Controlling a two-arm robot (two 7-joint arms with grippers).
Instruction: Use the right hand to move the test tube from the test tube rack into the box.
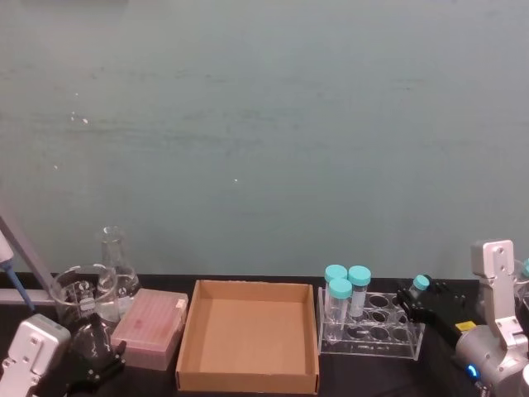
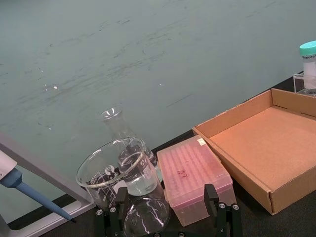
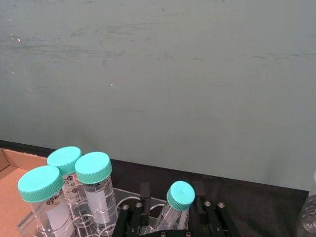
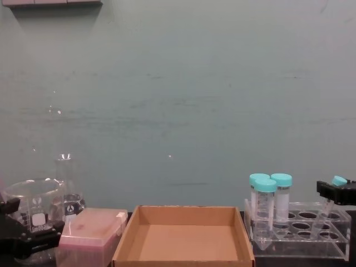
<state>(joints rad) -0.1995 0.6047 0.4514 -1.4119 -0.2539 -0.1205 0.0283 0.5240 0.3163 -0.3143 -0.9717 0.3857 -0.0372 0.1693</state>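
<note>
While the right hand (image 3: 172,208) sits half open around the probably light, slick test tube (image 3: 168,218), grip under its cap (image 3: 180,194); left hand (image 2: 166,215) idles, spread, by a beaker (image 2: 106,170).

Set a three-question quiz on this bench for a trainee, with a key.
1. True or false: the cardboard box has nothing in it.
2. The slim test tube in the rack is: A upright; B tilted; C lying on the table.
3. How many wide teal-capped tubes stand in the rack, and which tool straddles the slim one?
Key: 1 true. 2 B. 3 three; the right tool, half open, with a finger on either side of it. The left tool sits parked by the beaker.
</note>
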